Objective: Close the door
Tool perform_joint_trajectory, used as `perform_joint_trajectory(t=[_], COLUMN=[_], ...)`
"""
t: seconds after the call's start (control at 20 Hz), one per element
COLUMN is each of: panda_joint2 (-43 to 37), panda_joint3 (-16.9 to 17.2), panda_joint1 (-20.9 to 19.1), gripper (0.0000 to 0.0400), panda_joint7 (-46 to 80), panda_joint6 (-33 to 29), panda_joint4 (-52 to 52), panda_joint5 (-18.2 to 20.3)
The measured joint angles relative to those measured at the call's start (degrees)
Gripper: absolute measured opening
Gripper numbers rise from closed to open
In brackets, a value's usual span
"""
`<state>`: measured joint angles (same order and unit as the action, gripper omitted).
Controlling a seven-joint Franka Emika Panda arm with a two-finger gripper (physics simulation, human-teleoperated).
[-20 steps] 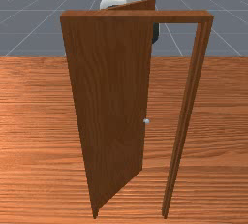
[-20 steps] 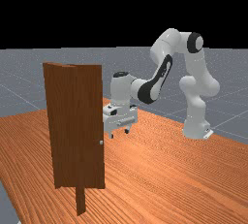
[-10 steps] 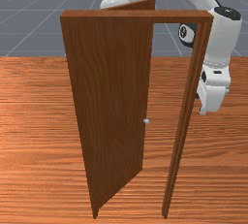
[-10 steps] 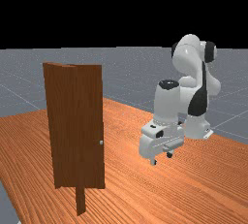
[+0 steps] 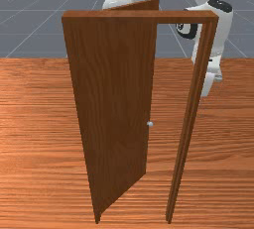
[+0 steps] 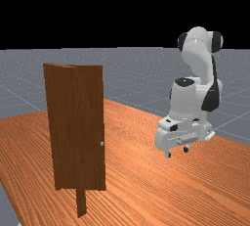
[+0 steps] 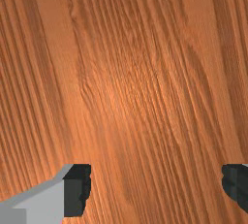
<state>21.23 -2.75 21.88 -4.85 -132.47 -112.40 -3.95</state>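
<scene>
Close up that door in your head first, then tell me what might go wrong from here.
The door stands ajar, its free edge swung back toward the arm's side. If the gripper meets that edge from the wrong side, it may swing the door wider.

The opening's other post stands at the front view's right, so a sweep too far across could bump it.

The knob is small and sticks out at the free edge; a spread finger might catch on it.

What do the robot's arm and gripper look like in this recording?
The arm is glossy white with smooth, rounded segments, black round joint caps and a black panel along one segment. The gripper has a broad white body and two short fingers ending in blocky black pads.
</scene>
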Motion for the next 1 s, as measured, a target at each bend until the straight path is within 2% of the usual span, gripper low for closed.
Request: perform_joint_trajectory(t=[0.05,0.2,0.3,0.4,0.45,0.55,0.7,0.75,1.0], panda_joint2=[0.0,0.0,0.1,3.5,3.8,8.4,12.8,14.0,13.7], panda_joint3=[0.1,-0.9,-0.9,1.5,-1.8,-2.4,-1.0,-0.6,-0.5], panda_joint1=[0.7,-0.3,-0.3,2.3,-1.6,-2.9,-2.5,-2.4,-2.4], gripper=[0.0400,0.0400,0.0400,0.0400,0.0400,0.0400,0.0400,0.0400,0.0400], panda_joint7=[-2.5,-4.9,-5.4,-1.0,-14.5,-20.4,-15.0,-12.4,-12.8], panda_joint6=[1.7,0.0,-0.5,5.9,1.5,4.1,7.4,10.1,8.3], panda_joint4=[0.4,-0.5,-0.4,5.8,5.5,13.1,20.4,22.8,21.8], panda_joint5=[-3.5,-0.7,-1.0,-6.5,-2.5,-3.1,-2.3,-1.3,-1.8])
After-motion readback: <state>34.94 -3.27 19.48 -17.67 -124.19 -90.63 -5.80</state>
